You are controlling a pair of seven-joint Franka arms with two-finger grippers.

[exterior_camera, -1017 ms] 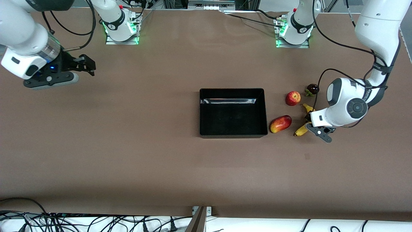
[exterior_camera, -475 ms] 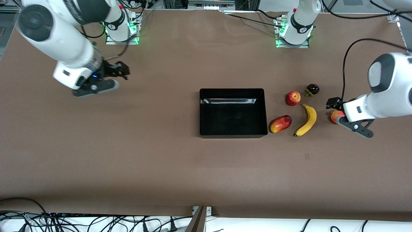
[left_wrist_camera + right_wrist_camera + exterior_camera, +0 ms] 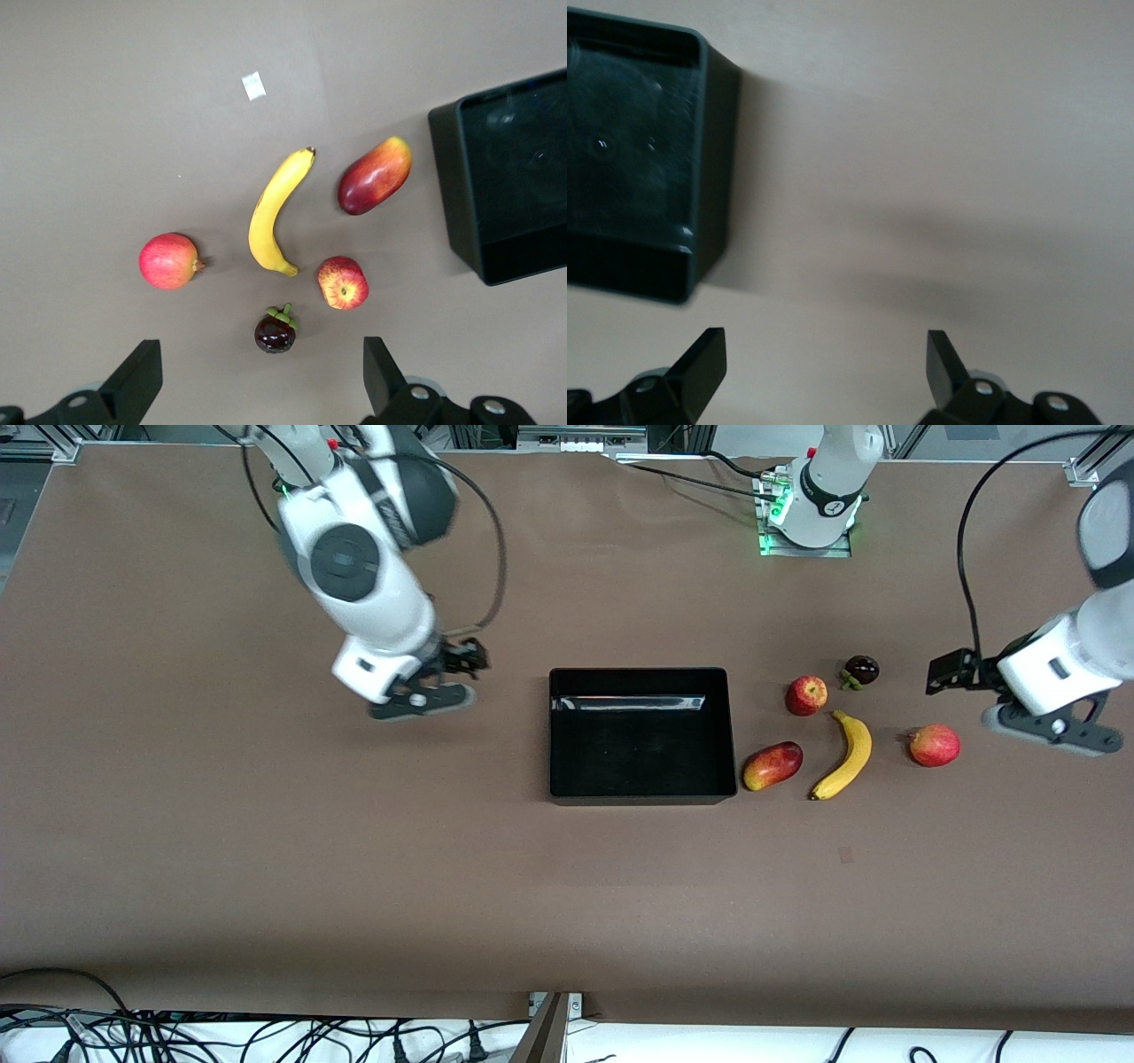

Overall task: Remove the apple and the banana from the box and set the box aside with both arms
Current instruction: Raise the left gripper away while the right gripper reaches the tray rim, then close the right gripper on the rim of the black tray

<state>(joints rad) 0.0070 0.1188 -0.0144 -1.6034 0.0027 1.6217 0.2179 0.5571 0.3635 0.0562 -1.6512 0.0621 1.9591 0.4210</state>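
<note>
Black box (image 3: 642, 735), glossy, empty, taken as landmark. Toward the right arm's end of it: right gripper (image 3: 468, 657) over bare table just beside the box wall, fingers spread wide, nothing held. Toward the left arm's end of the box, in order: mango (image 3: 772, 765) just beside it, apple (image 3: 806, 695), banana (image 3: 846, 755), dark fruit (image 3: 861, 670), red fruit (image 3: 934, 745). Last, left gripper (image 3: 952, 673), spread, empty, over table near the red fruit. Fruit judged out; box shift remaining. Advised: straddle opposite walls squarely, close together, move in step to avoid twisting.
</note>
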